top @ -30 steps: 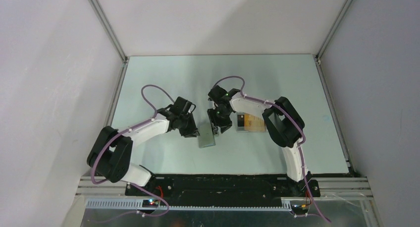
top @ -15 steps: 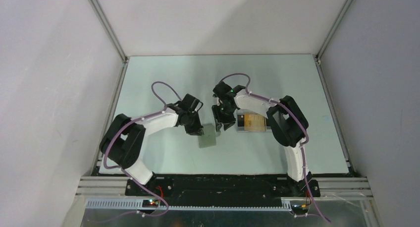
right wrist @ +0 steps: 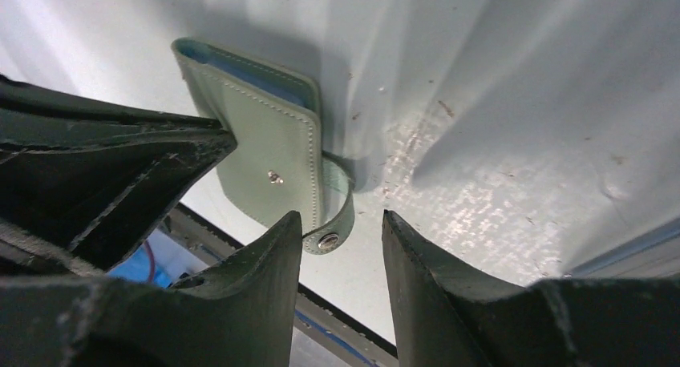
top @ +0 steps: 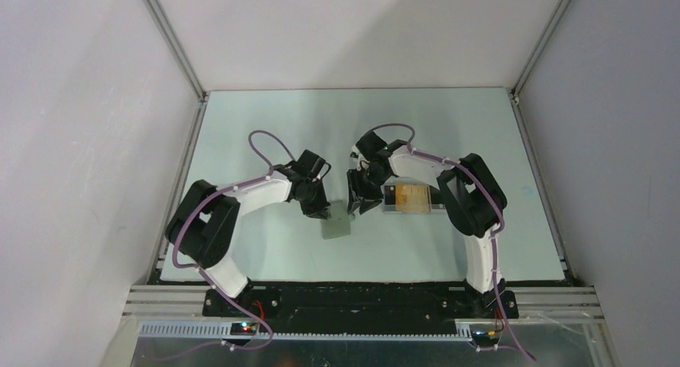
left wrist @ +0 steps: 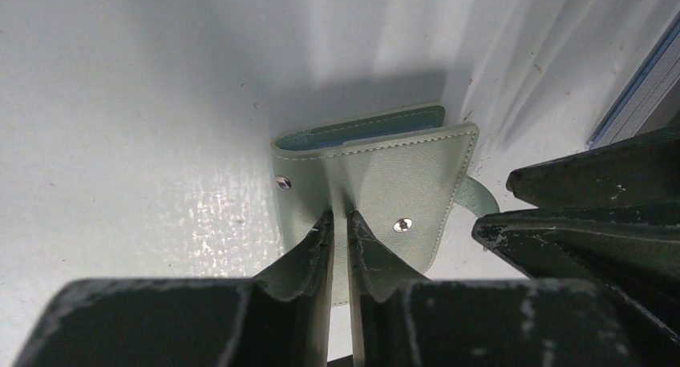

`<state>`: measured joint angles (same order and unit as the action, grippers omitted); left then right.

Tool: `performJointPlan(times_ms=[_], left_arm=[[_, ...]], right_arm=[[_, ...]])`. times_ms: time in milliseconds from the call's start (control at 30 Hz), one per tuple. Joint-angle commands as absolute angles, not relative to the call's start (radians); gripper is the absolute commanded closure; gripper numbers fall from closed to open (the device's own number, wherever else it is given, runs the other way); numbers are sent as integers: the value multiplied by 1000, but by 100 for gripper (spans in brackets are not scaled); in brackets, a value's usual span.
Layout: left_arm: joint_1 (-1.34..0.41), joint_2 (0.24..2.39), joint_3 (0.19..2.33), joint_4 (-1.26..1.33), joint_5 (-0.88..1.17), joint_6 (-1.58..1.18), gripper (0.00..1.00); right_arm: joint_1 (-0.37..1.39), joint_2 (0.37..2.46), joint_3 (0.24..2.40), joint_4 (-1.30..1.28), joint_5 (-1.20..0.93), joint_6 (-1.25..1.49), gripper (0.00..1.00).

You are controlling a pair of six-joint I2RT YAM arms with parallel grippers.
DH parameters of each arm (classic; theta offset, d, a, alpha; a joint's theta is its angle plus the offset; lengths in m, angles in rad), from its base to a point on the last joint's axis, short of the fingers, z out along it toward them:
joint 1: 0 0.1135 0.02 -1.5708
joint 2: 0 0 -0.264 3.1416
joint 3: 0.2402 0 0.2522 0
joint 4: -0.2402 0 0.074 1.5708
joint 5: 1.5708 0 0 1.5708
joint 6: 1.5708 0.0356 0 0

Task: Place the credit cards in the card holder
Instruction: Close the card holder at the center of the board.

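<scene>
1. Overhead view: bright, even, diffuse light with faint, soft shadows.
2. Wrist views: speckled glare on the table [left wrist: 216,215]; dark shadow beyond the wallet [left wrist: 393,175].
3. Mid-frame sharp; nearest edges dim and soft.

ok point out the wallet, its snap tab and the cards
wallet [left wrist: 385,183], left wrist view, on the middle of its front cover
snap tab [right wrist: 327,240], right wrist view, on the metal snap at its end
cards [top: 412,196], top view, on the orange face of the top card
</scene>
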<state>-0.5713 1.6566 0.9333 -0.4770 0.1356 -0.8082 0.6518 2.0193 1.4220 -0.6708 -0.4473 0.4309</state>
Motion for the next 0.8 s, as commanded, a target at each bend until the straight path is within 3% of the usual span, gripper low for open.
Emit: performJointPlan(times_ms=[0, 600, 767], left_arm=[[-584, 1701, 937, -454, 112, -807, 84], [-584, 1710, 934, -456, 121, -806, 84], [-584, 1710, 934, -456, 120, -807, 84]], right_arm=[[643, 1973, 1421, -607, -538, 463, 54], [692, 1911, 1485, -706, -490, 446, 47], [710, 1948, 1527, -775, -390, 427, 51]])
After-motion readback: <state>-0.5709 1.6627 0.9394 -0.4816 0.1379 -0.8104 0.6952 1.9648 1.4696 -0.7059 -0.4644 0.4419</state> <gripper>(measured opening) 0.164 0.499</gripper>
